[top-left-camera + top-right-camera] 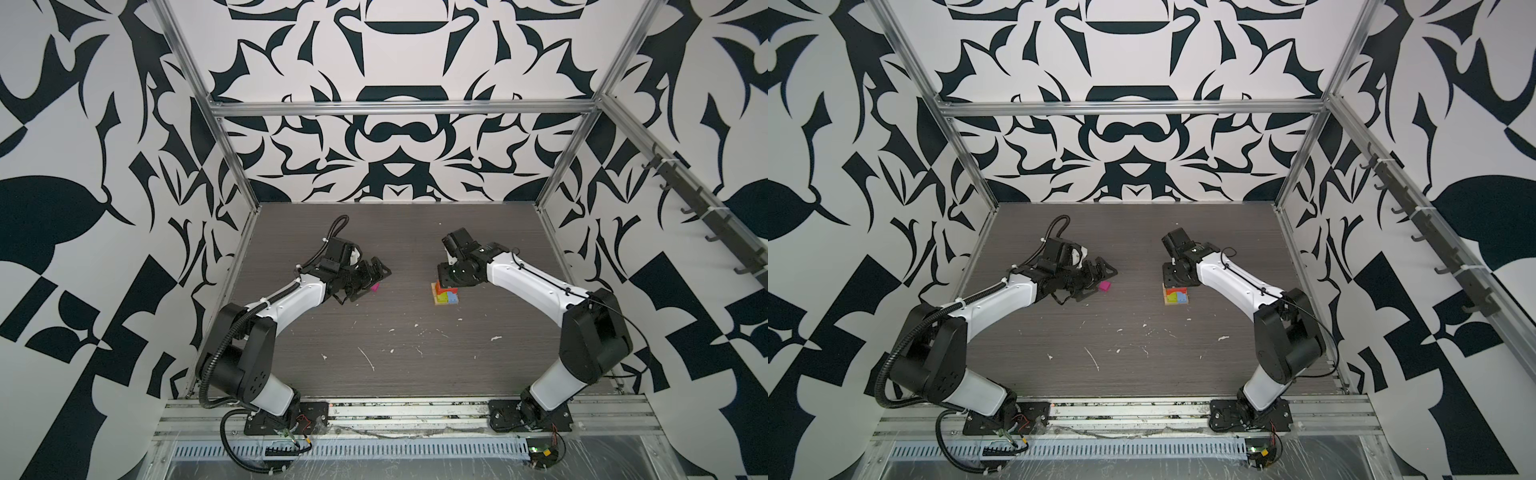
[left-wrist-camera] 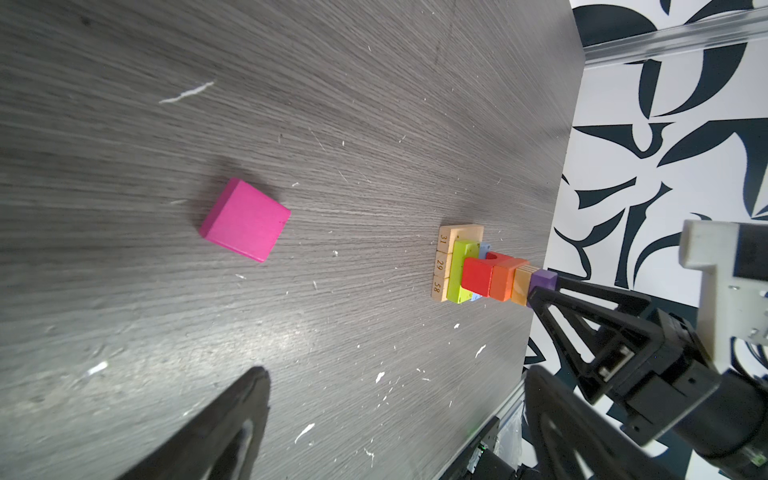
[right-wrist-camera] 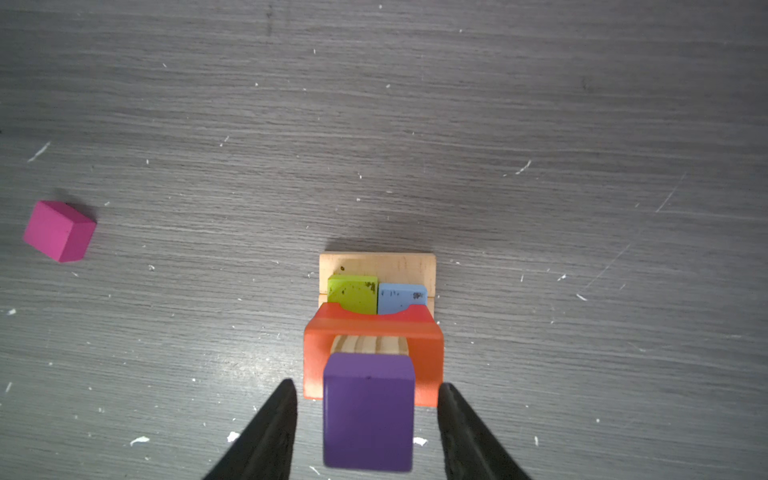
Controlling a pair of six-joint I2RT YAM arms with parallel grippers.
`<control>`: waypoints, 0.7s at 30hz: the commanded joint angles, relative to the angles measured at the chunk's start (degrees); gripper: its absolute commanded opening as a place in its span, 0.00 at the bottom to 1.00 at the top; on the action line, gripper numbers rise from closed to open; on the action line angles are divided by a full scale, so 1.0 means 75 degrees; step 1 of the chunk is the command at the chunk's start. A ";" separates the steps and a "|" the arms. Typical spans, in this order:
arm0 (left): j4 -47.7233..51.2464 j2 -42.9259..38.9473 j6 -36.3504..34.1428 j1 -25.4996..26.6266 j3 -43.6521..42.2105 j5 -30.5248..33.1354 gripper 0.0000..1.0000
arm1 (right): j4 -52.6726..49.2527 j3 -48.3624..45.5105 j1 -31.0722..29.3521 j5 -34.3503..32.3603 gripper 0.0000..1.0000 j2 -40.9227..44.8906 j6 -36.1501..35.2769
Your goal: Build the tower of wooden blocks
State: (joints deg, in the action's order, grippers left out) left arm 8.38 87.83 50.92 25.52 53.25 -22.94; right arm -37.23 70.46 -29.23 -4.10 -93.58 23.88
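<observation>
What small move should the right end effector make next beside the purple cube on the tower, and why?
Probably lift the right end effector straight up. Its jaws stand clear on both sides of the purple cube, which rests atop the wood block tower, so a sideways exit could knock it. The magenta cube lies loose on the table.

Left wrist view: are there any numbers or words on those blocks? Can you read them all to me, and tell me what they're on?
"31" on the end of one tan base plank.
"29" on the end of the middle plank.
"58" on the end of the third plank.
The dark marks on the green block and the blue block are too blurred to read.
No other writing shows.
</observation>
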 commanded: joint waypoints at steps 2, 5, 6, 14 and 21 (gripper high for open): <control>0.0083 -0.0010 -0.0100 0.0022 0.0106 0.0059 0.98 | 0.0031 0.0285 0.0007 -0.0041 0.65 0.0334 -0.0023; 0.0196 -0.0007 -0.0184 0.0021 0.0138 0.0180 0.98 | -0.0102 0.0378 0.0007 -0.0005 0.68 0.0429 -0.0089; 0.0260 0.0005 -0.0226 0.0023 0.0172 0.0219 0.98 | -0.0143 0.0391 0.0008 -0.0004 0.69 0.0466 -0.0102; 0.1150 0.0194 -0.0684 0.0020 0.0616 0.0741 0.98 | -0.0197 0.0424 -0.0044 0.0124 0.73 0.1043 -0.0318; 0.2297 0.0589 -0.1328 0.0028 0.1343 0.1545 0.98 | -0.0085 0.0272 -0.0133 0.0394 0.73 0.1480 -0.0555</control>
State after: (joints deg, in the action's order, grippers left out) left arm 19.51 90.67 44.31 25.52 60.86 -15.25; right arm -38.15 71.61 -29.76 -2.31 -84.86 21.19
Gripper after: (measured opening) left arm 0.983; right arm 0.734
